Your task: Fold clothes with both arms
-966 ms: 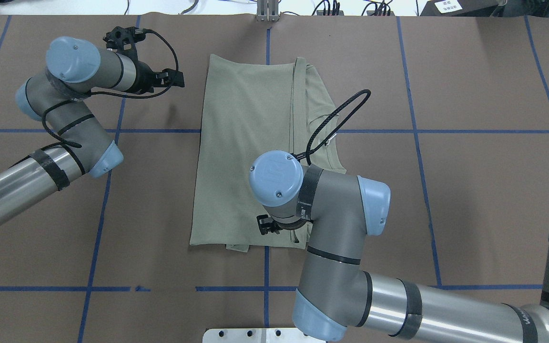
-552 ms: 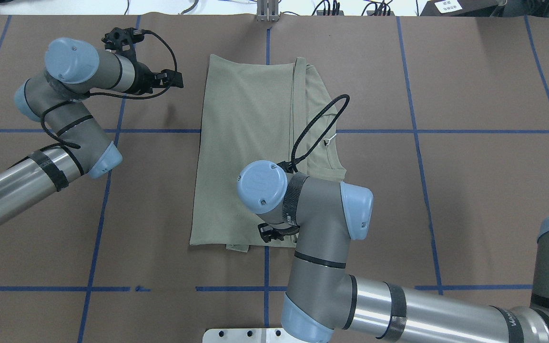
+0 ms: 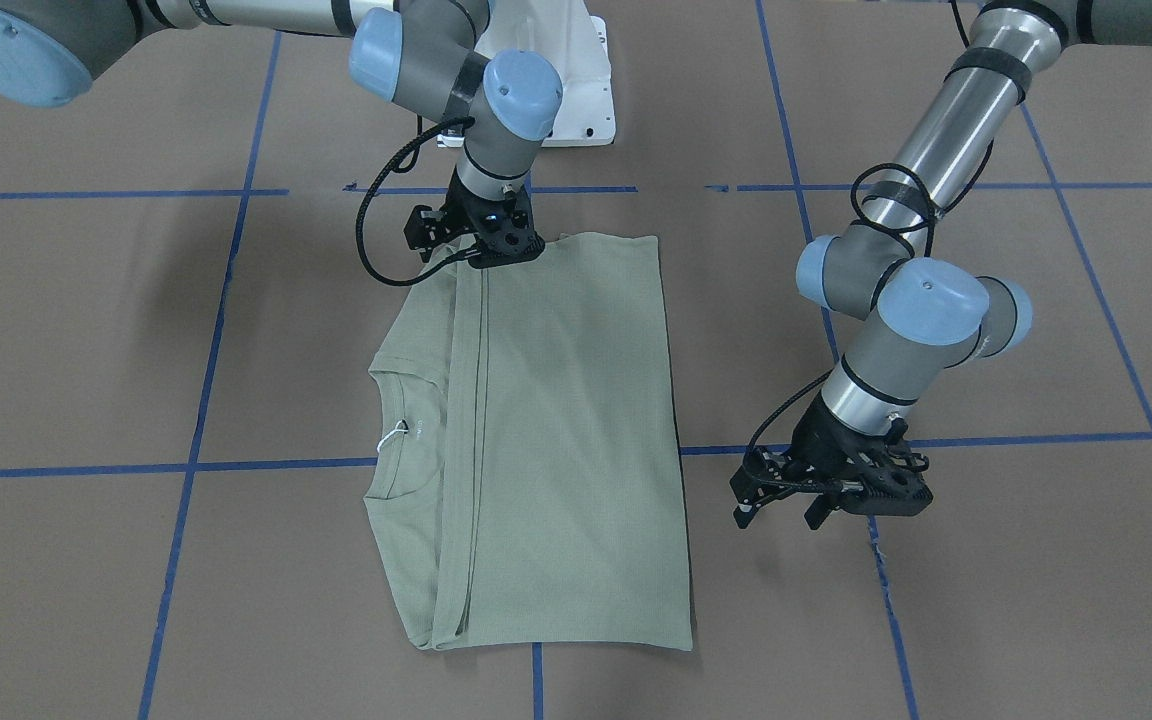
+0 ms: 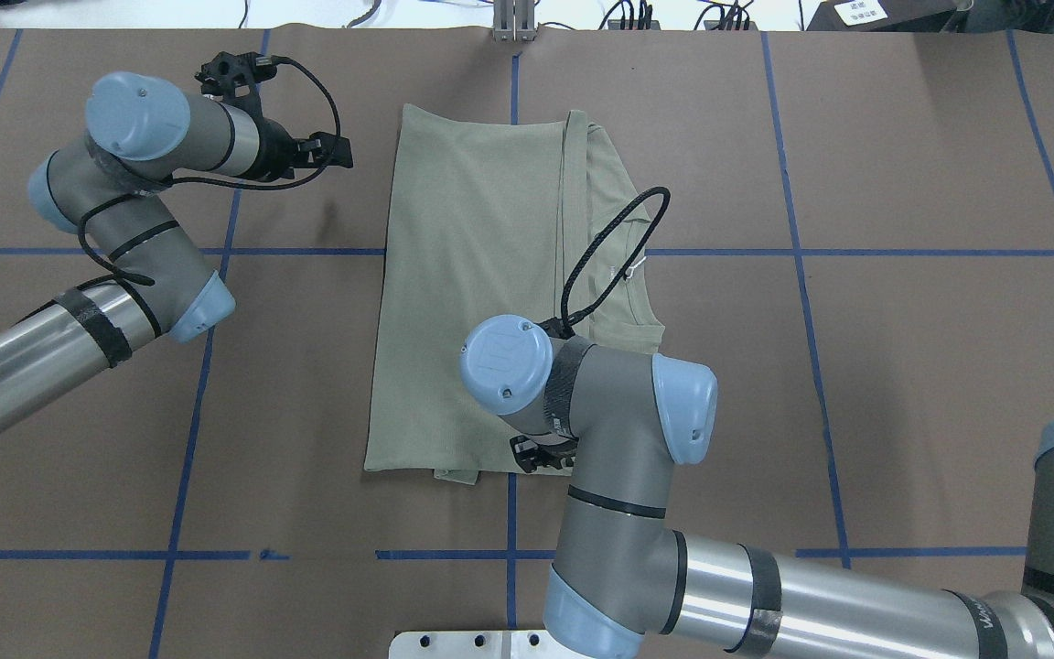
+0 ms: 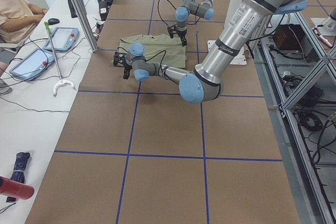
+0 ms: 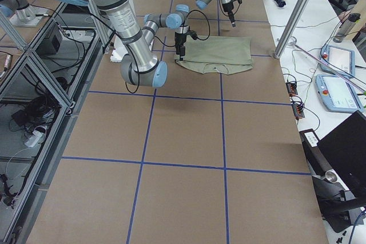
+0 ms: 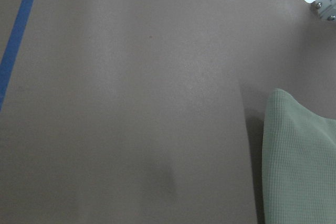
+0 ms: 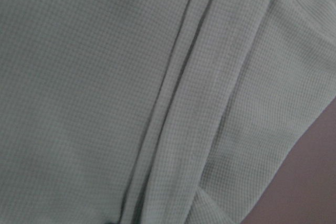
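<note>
Shirt [image 4: 472, 275] lies folded on table [image 4: 902, 366]; right gripper [image 3: 484, 256] at its edge, grip indeterminate; left gripper [image 3: 779, 515] released, beside shirt.

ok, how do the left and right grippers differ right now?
Left gripper hangs over bare table beside the shirt, clear of the cloth; right gripper is down at the shirt's robot-side edge. Left is tilted toward the shirt; right points somewhat off straight down. Left's jaws look open; right's are hidden. Both are black two-finger units.
</note>
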`<state>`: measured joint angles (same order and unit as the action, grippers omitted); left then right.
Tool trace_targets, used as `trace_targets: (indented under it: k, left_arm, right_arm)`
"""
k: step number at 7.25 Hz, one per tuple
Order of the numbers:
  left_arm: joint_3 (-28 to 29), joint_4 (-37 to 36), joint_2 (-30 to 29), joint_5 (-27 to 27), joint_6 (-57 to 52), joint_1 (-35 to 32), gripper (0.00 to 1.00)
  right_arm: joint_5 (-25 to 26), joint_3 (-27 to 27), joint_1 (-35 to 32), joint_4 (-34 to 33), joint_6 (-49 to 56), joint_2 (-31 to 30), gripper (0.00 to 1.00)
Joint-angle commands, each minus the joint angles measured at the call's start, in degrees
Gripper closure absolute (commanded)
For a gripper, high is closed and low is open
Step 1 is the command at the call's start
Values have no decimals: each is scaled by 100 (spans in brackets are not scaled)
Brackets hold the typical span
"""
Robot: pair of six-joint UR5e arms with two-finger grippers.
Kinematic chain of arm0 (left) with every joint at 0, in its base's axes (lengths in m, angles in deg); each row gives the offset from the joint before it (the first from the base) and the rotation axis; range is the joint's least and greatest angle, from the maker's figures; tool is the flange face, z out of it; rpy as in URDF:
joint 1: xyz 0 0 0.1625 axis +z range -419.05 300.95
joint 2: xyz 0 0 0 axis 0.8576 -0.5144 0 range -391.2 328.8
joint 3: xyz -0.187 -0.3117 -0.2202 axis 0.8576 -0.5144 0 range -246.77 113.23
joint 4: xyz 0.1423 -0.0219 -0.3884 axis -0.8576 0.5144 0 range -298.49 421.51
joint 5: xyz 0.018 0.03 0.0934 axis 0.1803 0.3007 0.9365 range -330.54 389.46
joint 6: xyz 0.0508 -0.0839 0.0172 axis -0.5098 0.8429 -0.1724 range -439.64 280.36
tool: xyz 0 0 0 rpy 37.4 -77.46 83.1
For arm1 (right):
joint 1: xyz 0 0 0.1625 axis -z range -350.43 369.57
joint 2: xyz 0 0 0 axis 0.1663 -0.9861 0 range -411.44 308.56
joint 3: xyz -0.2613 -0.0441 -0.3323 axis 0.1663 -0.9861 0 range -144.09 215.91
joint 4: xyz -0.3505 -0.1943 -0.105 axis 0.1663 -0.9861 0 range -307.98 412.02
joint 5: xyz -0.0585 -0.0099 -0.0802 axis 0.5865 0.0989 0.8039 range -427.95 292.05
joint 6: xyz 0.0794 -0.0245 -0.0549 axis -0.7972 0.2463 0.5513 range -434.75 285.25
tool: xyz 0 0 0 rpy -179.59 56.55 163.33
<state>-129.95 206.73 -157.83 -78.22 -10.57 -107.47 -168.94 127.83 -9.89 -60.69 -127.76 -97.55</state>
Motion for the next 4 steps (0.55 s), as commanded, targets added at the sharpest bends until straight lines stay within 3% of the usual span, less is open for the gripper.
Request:
trace_targets:
  k: [1, 4]
  left_arm:
    - [-27, 233, 6, -7, 256, 0, 0]
    - [-62, 234, -3, -7, 335, 9, 0]
  right_arm:
    - [0, 289, -31, -318, 306, -248, 0]
    - [18, 1500, -330, -716, 977, -1345, 0]
